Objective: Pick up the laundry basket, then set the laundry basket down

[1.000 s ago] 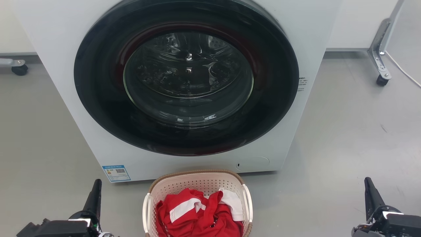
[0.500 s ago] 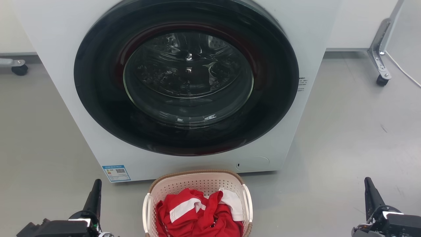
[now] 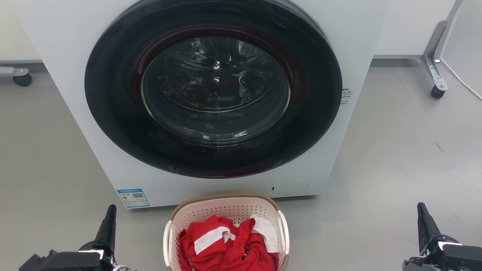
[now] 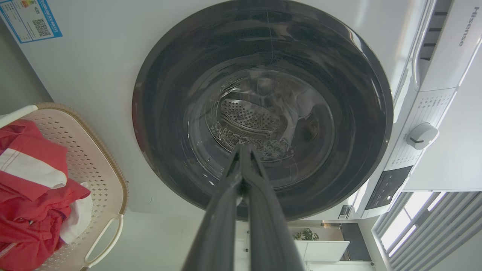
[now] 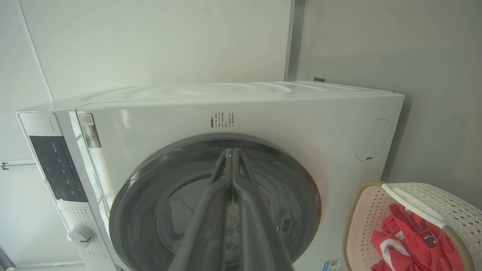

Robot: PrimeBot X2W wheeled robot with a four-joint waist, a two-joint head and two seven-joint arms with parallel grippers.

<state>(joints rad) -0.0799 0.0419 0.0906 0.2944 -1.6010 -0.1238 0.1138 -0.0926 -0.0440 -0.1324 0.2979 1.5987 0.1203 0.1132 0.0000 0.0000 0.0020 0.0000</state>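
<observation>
Your left gripper (image 3: 111, 210) has its two fingers pressed together along their length, tips meeting, with nothing held between them. Your right gripper (image 3: 421, 207) is the same: fingers closed tip to tip and gripping nothing. In the wrist views, both pairs of fingers point toward the dark round door (image 3: 214, 86) of the white washer (image 3: 67, 56).

The laundry basket (image 3: 226, 209) stands on the grey floor (image 3: 395, 169) between your two pairs of fingers, to the inside of each and touching neither. It lies nearer the left fingers than the right ones, which are well apart from it. Its far brown rim sits just beside the washer's lower front, about level with your fingertips, and the rest of the basket runs back beside the fingers. One white side handle (image 3: 166, 241) faces your left fingers and the other handle (image 3: 285, 231) faces your right fingers, each with bare floor between handle and fingers. A heap of red and white clothes (image 3: 226, 248) lies in the basket below its rim. Ahead of your left fingertips, a blue-edged label (image 3: 133, 197) is stuck on the washer's lower corner.
</observation>
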